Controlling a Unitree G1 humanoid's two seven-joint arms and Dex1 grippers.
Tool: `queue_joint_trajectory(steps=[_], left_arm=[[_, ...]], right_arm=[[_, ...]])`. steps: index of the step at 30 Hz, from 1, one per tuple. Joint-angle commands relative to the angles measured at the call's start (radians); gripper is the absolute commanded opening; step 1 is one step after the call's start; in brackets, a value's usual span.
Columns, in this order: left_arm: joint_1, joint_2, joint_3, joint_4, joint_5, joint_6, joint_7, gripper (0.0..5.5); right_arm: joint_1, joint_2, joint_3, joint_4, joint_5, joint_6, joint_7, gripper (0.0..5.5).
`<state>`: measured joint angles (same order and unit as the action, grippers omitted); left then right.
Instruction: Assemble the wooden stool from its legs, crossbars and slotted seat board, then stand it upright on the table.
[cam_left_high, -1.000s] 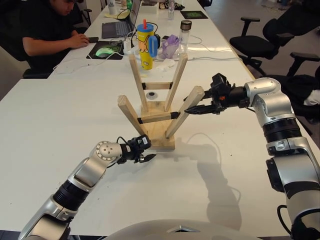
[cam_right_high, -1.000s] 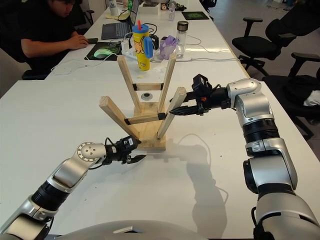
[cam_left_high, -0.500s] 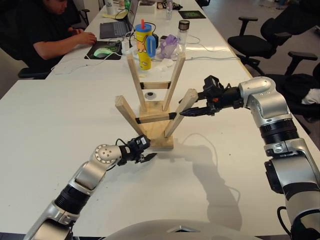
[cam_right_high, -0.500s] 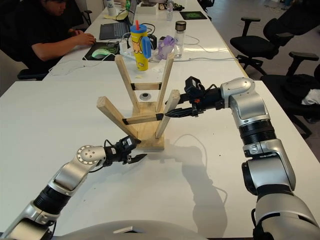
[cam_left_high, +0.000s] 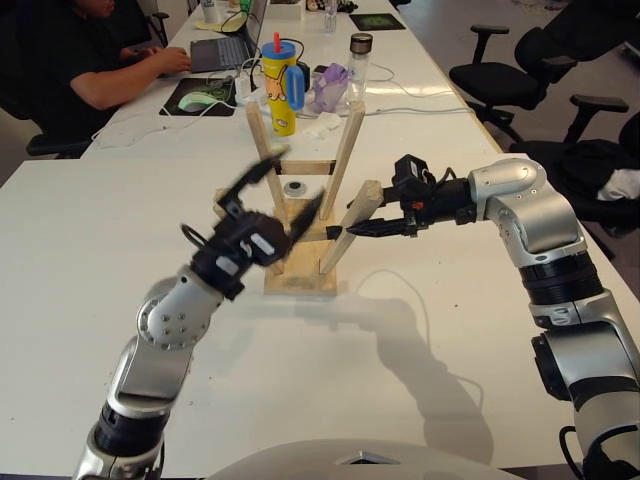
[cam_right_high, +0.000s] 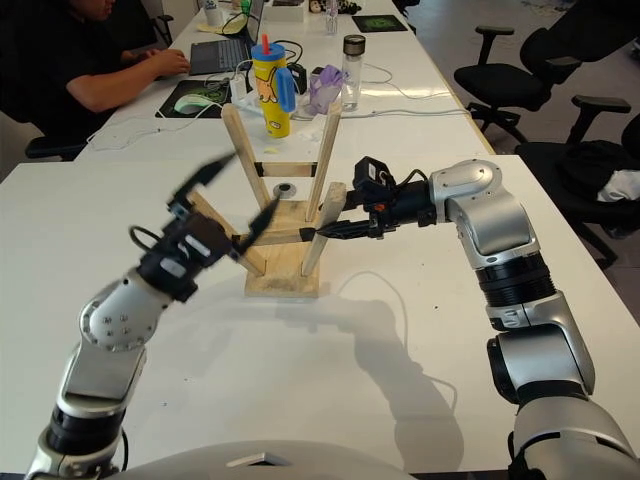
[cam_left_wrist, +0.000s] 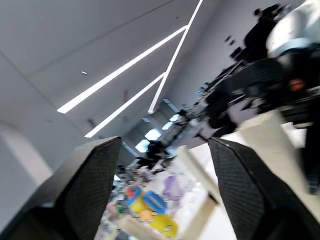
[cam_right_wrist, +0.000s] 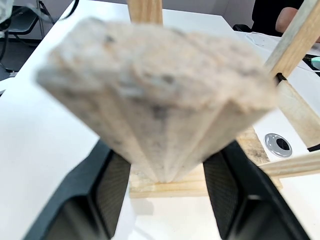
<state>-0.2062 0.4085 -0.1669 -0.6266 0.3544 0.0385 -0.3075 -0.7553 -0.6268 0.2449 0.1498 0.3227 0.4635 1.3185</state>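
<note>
Well, the stool (cam_left_high: 310, 270) stands upside down near the middle of the table (cam_left_high: 450, 330), its seat (cam_left_high: 300, 288) flat on the top and its four legs splayed upward. On the stool's near side and to its left the white top lies bare and wide. The table's right edge runs well beyond the stool, with office chairs (cam_left_high: 500, 70) past it. Behind the stool a grommet (cam_left_high: 294, 188) sits just beside the seat. Farther back a yellow cup (cam_left_high: 281, 85), a bottle (cam_left_high: 358, 68) and loose cables crowd that side.

The right arm comes in from the stool's right, forearm roughly level. The right gripper (cam_left_high: 355, 229) is clamped on the near right leg (cam_left_high: 364, 200) partway up, one finger before it and one behind. In the wrist view the leg's end fills the gap between them.

The left arm rises steeply at the stool's near left, wrist lifted off the table. The left gripper (cam_left_high: 300, 178) hangs in front of the near left leg at or above the height of the leg tops, fingers spread wide and holding nothing. Whether it touches the wood cannot be judged.
</note>
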Motion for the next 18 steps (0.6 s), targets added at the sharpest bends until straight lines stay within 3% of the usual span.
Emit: queue_joint_trajectory(steps=[1,3,7,10,13,18], left_arm=[[-0.082,-0.007,-0.136,0.107,0.198,0.011,-0.02,3.2],[-0.052,0.006,-0.239,0.208,0.308,0.053,-0.079,3.2],[0.067,0.088,-0.419,0.42,0.439,0.204,-0.355,3.2],[0.045,0.022,-0.361,0.405,0.396,0.22,-0.279,3.2],[-0.077,-0.086,-0.232,0.303,0.315,0.158,-0.098,3.2],[-0.179,-0.141,-0.069,0.175,0.263,0.093,0.063,3.2]], right_arm=[[0.067,0.004,0.082,0.039,-0.081,0.027,-0.028,2.04],[0.059,0.013,0.091,0.051,-0.085,0.024,-0.031,2.04],[0.046,0.034,0.11,0.071,-0.094,0.017,-0.041,2.04],[0.041,0.042,0.118,0.081,-0.096,0.013,-0.04,2.04],[0.052,0.036,0.118,0.085,-0.097,0.005,-0.044,2.04],[0.051,0.033,0.119,0.096,-0.09,0.0,-0.051,2.04]])
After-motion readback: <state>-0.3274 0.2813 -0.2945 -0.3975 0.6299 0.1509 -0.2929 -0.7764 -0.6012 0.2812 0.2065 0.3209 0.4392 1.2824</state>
